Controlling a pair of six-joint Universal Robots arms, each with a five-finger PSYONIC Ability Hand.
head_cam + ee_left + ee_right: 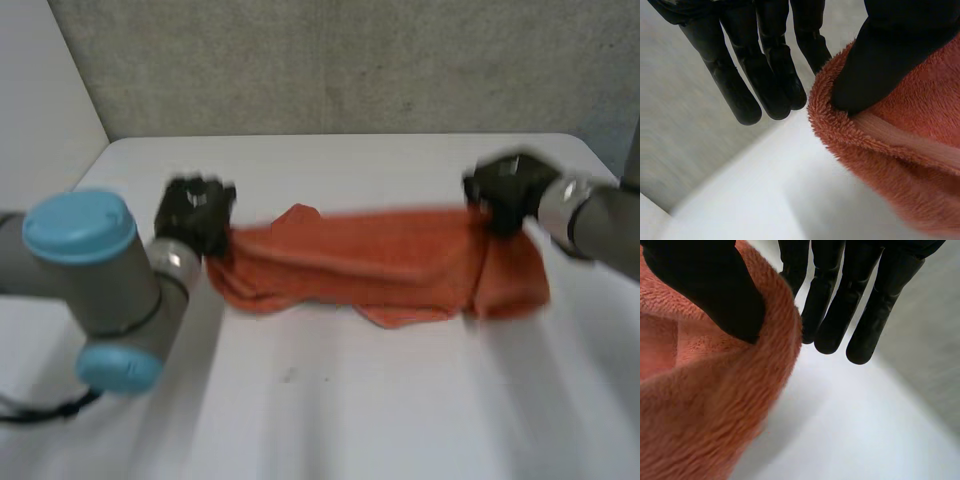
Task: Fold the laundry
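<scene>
Head view gives you the orange towel [380, 262] bunched lengthwise across the middle of the table [350, 400], parallel to its far edge. Your left hand [195, 215] pinches one end and your right hand [505, 190] pinches the other, likely to pull it taut before folding.

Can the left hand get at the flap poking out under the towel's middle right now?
Probably not yet: the left hand is pinching the left end of the towel, thumb on top. Nothing covers the flap, but the hand would have to let go first.
</scene>
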